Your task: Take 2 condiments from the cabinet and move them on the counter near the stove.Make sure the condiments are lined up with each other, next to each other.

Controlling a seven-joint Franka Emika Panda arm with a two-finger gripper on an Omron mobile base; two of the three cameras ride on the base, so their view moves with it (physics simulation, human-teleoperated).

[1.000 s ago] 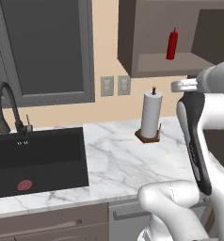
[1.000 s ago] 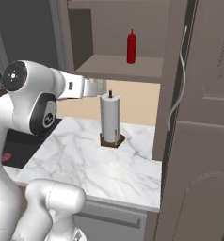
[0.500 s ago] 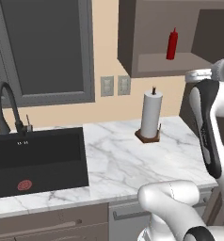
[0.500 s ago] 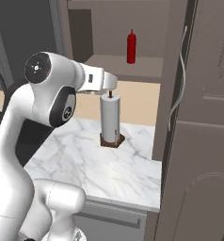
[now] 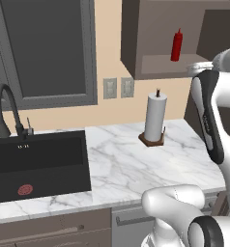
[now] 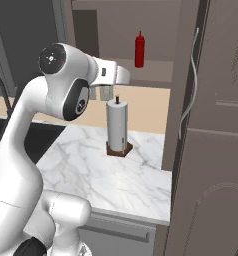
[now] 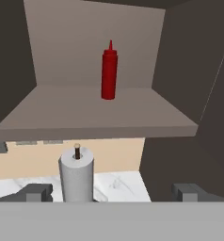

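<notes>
Bottle [image 7: 109, 75]: slim red, pointed nozzle | shelf [image 7: 85, 115]: flat matte grey-brown

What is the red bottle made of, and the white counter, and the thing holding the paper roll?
The red squeeze bottle looks like smooth, matte plastic: one even red, with a pointed nozzle. The counter looks like polished marble: white with grey veins, though it might be imitation. The paper-towel roll stands on a brown base that seems wooden, with a dark centre rod.
</notes>
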